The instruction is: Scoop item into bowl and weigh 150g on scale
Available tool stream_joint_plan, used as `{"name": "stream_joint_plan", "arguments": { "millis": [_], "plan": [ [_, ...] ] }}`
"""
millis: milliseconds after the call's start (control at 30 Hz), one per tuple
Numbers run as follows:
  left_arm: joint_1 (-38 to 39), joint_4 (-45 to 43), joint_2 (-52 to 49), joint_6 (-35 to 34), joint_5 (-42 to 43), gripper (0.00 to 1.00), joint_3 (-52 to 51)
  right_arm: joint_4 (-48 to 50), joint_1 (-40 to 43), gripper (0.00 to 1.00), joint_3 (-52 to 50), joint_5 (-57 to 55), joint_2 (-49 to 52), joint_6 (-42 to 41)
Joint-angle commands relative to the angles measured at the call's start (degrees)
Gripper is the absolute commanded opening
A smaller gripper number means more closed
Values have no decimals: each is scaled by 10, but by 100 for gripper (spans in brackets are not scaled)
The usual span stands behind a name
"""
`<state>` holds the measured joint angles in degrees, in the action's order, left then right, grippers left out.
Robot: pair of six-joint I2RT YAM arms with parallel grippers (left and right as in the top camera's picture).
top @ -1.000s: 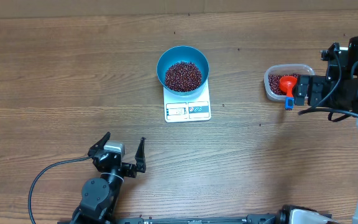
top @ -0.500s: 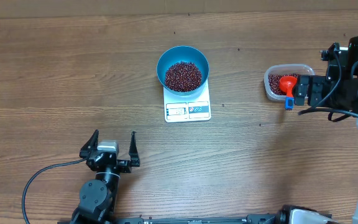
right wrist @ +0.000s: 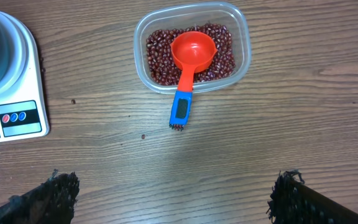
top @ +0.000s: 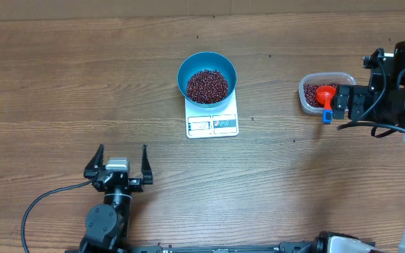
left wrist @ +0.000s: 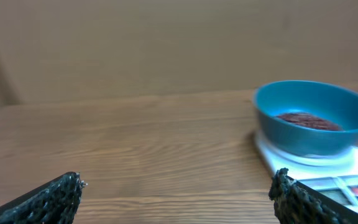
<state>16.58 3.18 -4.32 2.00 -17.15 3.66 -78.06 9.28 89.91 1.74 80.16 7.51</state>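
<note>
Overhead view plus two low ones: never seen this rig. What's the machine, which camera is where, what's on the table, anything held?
Two robot arms at a wooden table, each ending in a two-finger gripper. The overhead view is a fixed camera looking straight down; the other two are cameras on the wrists, so the dark shapes in their bottom corners are that arm's own fingers. The left gripper and the right gripper are both open and empty. A round blue bowl of small dark red beans sits on a flat white digital scale. To its right, a clear plastic tub holds more beans and a red scoop whose blue handle sticks out over the rim.
</note>
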Motion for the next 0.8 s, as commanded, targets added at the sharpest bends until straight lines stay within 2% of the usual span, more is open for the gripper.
{"name": "stream_joint_plan", "arguments": {
  "millis": [0,233,500,567,767],
  "plan": [
    [-22,1,-1,27,-68,100,-2,2,-2,100,12,5,0,1],
    [-74,0,-1,64,-75,100,-2,2,-2,100,12,5,0,1],
    [-143,-1,-1,63,-64,100,-2,2,-2,100,12,5,0,1],
    [-151,-3,-1,61,-40,100,-2,2,-2,100,12,5,0,1],
    [-158,-12,-1,41,108,100,-2,2,-2,100,12,5,0,1]
  ]
}}
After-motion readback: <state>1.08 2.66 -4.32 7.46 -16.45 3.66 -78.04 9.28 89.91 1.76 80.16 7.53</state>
